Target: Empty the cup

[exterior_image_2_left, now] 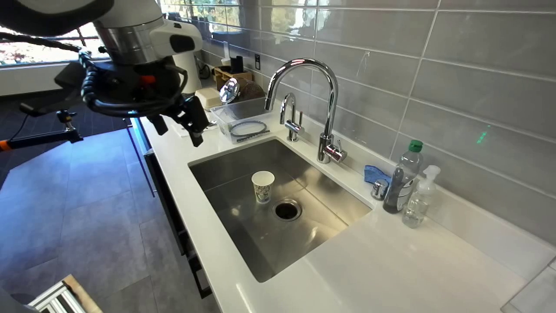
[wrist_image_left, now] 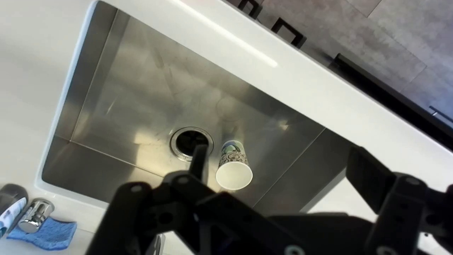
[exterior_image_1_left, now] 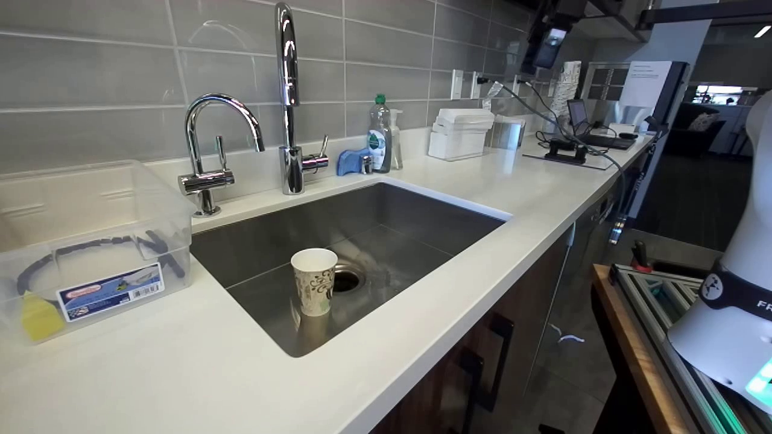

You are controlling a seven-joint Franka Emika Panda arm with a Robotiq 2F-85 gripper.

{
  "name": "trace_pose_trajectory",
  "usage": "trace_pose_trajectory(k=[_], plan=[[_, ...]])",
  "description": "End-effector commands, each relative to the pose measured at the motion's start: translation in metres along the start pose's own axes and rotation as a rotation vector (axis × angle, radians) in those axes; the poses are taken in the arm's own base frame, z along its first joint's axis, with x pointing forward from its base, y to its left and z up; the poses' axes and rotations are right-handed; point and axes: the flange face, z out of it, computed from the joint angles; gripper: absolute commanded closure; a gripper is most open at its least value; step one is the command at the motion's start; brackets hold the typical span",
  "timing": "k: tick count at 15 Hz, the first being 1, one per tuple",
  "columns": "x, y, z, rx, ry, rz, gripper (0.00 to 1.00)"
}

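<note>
Two black fingers point(wrist_image_left: 370, 180) spread wide with nothing between them, going by the wrist view: that's my hand point(exterior_image_2_left: 178, 130), far left in an exterior view and up higher than the worktop point(exterior_image_2_left: 202, 217). What it all hangs on: the printed paper cup point(exterior_image_2_left: 263, 191) is below me and off to the right there, upright in the stainless sink point(exterior_image_2_left: 260, 243), long axis vertical, mouth up. So I'd guess it's across and down, then squeeze its sides, not its rim. Can't tell if there's anything in it. Just right of it sits the drain point(exterior_image_2_left: 287, 211), so I figure a tip that way does the pouring. That sink floor looks smooth, so a light cup might skid if I bump it. Further right, the gooseneck faucet point(exterior_image_2_left: 331, 113) stands at the back edge, spout pointing left, then the green-capped dish soap bottle point(exterior_image_2_left: 404, 180) and the pump bottle point(exterior_image_2_left: 419, 202). I'd say the faucet's the one to mind.
</note>
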Motion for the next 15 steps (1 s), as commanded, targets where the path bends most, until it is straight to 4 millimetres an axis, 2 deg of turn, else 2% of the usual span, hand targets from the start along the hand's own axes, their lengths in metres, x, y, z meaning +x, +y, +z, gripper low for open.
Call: trace_pose_trajectory(k=[1, 4, 6, 8, 12, 15], plan=[[0.043, -0.034, 0.033, -0.05, 0.001, 0.107, 0.0], [0.078, -0.067, 0.07, -0.093, -0.013, 0.223, 0.0], [0.102, -0.081, 0.093, -0.09, -0.02, 0.296, 0.0], [0.126, -0.083, 0.113, -0.081, -0.029, 0.351, 0.0], [0.17, -0.069, 0.154, -0.076, -0.049, 0.531, 0.0], [0.195, -0.073, 0.185, -0.053, -0.03, 0.647, 0.0]])
